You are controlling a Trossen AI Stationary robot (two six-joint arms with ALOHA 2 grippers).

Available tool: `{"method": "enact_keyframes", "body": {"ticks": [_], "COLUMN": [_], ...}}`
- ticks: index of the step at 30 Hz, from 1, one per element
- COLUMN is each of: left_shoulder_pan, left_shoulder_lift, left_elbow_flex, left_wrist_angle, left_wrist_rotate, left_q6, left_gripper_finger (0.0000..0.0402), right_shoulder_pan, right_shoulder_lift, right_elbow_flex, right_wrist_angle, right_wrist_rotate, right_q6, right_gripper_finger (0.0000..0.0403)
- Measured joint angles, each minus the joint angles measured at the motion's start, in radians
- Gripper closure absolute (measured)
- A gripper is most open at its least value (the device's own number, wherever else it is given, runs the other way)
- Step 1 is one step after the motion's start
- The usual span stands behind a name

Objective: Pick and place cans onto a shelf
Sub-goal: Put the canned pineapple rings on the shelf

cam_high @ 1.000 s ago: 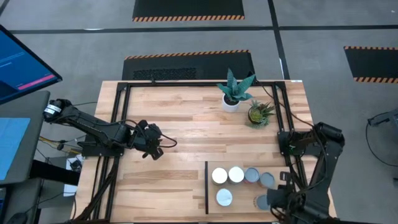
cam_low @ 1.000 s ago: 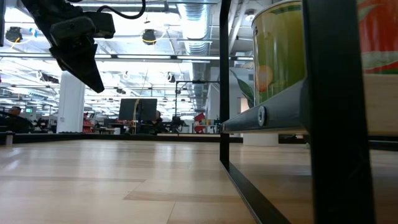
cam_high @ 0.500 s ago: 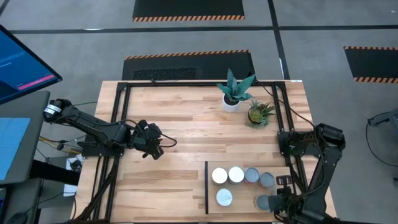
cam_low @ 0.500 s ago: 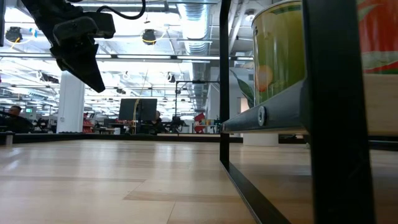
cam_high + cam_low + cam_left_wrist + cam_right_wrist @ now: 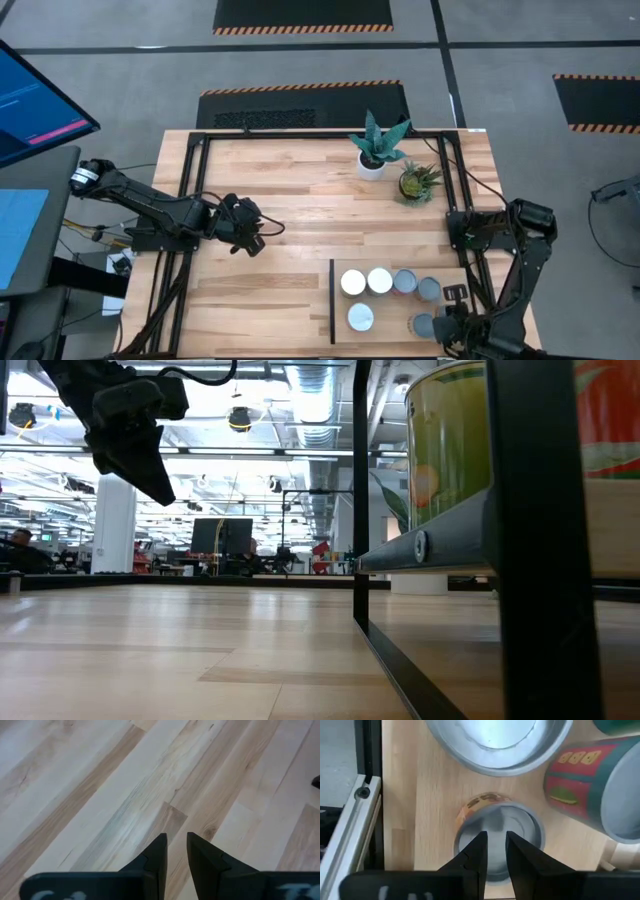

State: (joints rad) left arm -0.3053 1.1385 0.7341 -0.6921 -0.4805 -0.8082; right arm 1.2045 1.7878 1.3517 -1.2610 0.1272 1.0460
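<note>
Six cans (image 5: 380, 281) overhead, two (image 5: 450, 445) low

Stood six cans (image 5: 380, 281) on the shelf (image 5: 392, 303) at the table's (image 5: 300, 190) near right. Hovered left gripper (image 5: 250, 237) over bare wood, well apart. Hung right gripper (image 5: 446, 322) above the can (image 5: 423, 325) at the shelf's right edge. Sat two plants (image 5: 378, 143) farther back.

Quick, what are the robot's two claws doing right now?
Left gripper: nearly shut, holding nothing, above bare tabletop.
Right gripper: nearly shut, empty, above a can on the shelf.
</note>
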Motion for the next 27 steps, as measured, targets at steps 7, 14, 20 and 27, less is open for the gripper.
{"method": "enact_keyframes", "body": {"ticks": [7, 14, 20, 27], "left_shoulder_pan": [0.0, 0.0, 0.0, 0.0], "left_shoulder_lift": [0.0, 0.0, 0.0, 0.0], "left_elbow_flex": [0.0, 0.0, 0.0, 0.0], "left_wrist_angle": [0.003, 0.003, 0.003, 0.003], "left_wrist_rotate": [0.0, -0.001, -0.001, -0.002], "left_q6": [0.0, 0.01, 0.01, 0.029], "left_gripper_finger": [0.034, 0.034, 0.034, 0.034], "right_shoulder_pan": [0.0, 0.0, 0.0, -0.001], "right_shoulder_lift": [0.0, 0.0, 0.0, 0.0], "right_elbow_flex": [-0.001, -0.001, -0.001, -0.001], "right_wrist_angle": [0.029, 0.037, 0.037, 0.037], "right_wrist_rotate": [-0.001, -0.066, -0.106, -0.157], "right_q6": [0.034, 0.065, 0.082, 0.148], "right_gripper_finger": [0.031, 0.031, 0.031, 0.031]}}
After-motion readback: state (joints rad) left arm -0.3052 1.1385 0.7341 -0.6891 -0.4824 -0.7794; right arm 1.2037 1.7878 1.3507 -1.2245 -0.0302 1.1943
